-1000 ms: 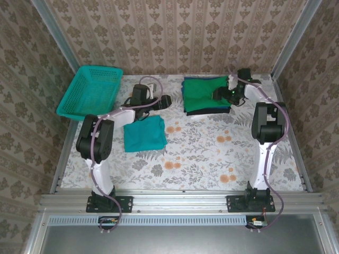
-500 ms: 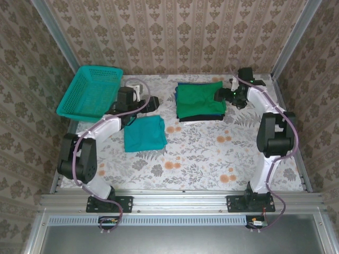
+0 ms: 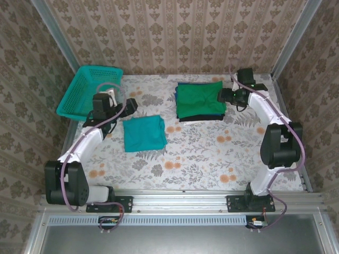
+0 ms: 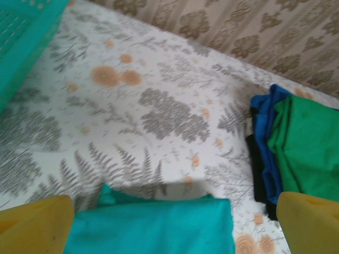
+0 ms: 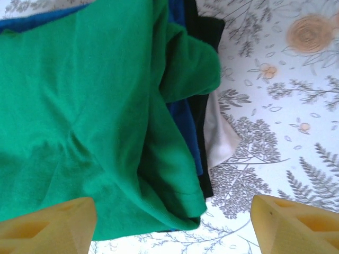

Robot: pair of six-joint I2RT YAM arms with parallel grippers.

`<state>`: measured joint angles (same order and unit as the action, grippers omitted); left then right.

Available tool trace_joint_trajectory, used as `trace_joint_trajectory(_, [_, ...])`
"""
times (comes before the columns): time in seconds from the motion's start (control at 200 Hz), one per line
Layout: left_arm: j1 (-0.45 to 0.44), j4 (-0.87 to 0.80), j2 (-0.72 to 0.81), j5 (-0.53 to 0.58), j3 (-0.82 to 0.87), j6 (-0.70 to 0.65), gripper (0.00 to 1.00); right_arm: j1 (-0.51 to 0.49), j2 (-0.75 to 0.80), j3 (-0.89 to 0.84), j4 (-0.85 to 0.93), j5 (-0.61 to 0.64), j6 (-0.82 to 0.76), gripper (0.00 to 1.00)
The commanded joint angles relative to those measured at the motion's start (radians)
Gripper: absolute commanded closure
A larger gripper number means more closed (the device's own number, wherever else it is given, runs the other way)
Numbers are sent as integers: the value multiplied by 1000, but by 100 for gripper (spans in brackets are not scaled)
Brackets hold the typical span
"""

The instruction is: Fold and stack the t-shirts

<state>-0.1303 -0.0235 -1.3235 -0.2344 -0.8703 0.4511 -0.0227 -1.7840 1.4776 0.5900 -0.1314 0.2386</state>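
A teal t-shirt (image 3: 144,133) lies folded on the table left of centre. Green, blue and black t-shirts sit in a stack (image 3: 200,101) at the back. My left gripper (image 3: 130,104) hovers open just behind the teal t-shirt (image 4: 153,228), whose far edge lies between the fingertips (image 4: 37,226). My right gripper (image 3: 222,96) is open at the stack's right edge. The green top t-shirt (image 5: 79,106) has a loose corner lying on the stack below its fingers (image 5: 50,225). Blue and black layers (image 5: 197,114) and a white scrap (image 5: 218,135) peek out beside it.
A teal mesh basket (image 3: 90,90) stands tilted at the back left, close to my left arm; its rim (image 4: 21,37) shows in the left wrist view. The floral tablecloth (image 3: 212,153) is bare across the front and right. Patterned walls enclose the table.
My left arm has swung back to the left, and its gripper has moved away from the stack to beside the basket. The stack slid a little left. The right gripper stays at its edge.
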Motion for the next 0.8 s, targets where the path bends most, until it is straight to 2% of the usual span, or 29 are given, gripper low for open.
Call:
trace_joint_trajectory(0.0, [18,-54,52,-27,70,11,0,15,-77,-4,-19,17,2,22])
trace_joint_trajectory(0.235, [27,-245,86,182,101,-12,0,41,-101,5,-10,20,24,24])
trace_joint_trajectory(0.335, [32,-253,86,204,122,-9,0,41,-99,18,6,20,23,25])
trace_joint_trajectory(0.56, [40,-251,58,197,156,-9,0,34,-19,0,65,125,30,27])
trace_joint_trajectory(0.67, [43,-250,15,168,151,-11,0,-41,132,-87,31,176,46,27])
trace_joint_trajectory(0.795, [43,-250,-38,122,133,-15,3,-219,310,-214,-47,215,90,25])
